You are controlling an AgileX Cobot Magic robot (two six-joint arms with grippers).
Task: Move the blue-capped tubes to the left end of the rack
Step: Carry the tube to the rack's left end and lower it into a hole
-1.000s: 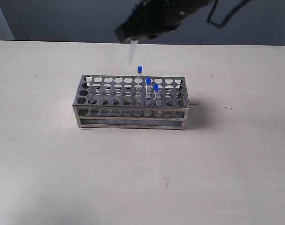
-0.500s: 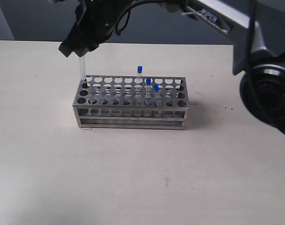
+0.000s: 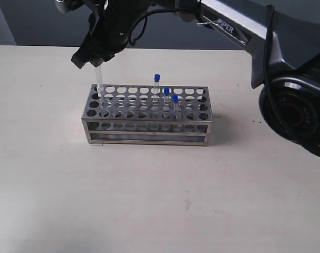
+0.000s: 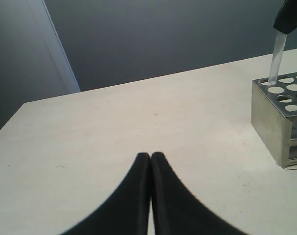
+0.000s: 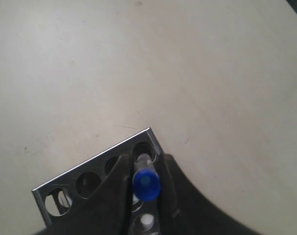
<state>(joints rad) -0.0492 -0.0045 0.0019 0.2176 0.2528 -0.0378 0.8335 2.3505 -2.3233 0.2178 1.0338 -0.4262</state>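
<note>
The steel rack stands mid-table. Three blue-capped tubes stand in holes right of its middle. My right gripper reaches across to the rack's far left corner, shut on a fourth blue-capped tube that hangs upright with its lower end at the corner hole. In the right wrist view its blue cap sits between the fingers of the gripper, above the rack's corner. The left gripper is shut and empty over bare table, well away from the rack and the held tube.
A big round joint of the right arm hangs in the air at the right and its long link spans above the rack's back. A dark wall runs behind the table's far edge.
The right gripper carried the tube from above the rack's back middle to the far left corner, then lowered it slightly onto the corner hole. The other three tubes stayed put.
</note>
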